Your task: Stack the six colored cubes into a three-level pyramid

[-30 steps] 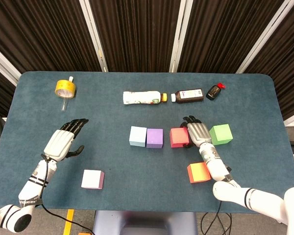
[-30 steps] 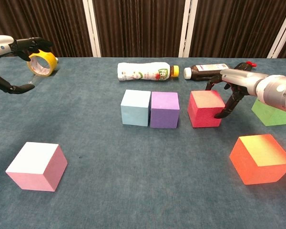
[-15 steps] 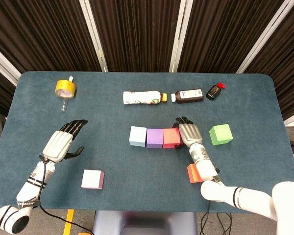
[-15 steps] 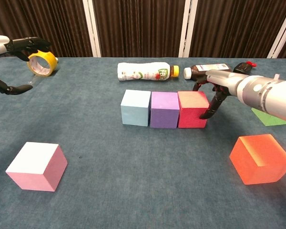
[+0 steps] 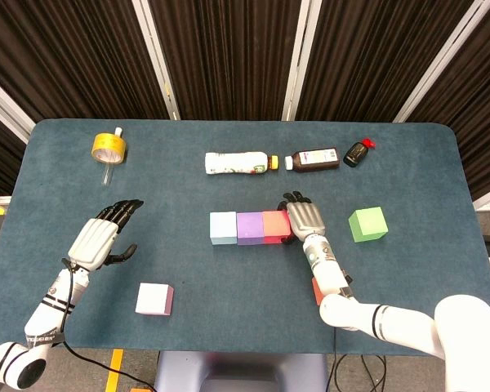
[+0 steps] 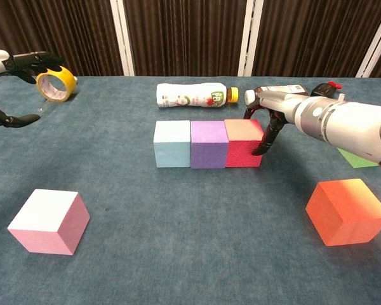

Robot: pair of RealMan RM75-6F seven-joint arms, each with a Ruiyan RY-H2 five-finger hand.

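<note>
Where right robot hand (image 6: 270,121) presses, red cube (image 6: 244,143).

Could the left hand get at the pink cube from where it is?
Probably yes. The left hand hangs open over bare table, and the pink cube sits alone nearby toward the front edge, with nothing standing between them.
</note>
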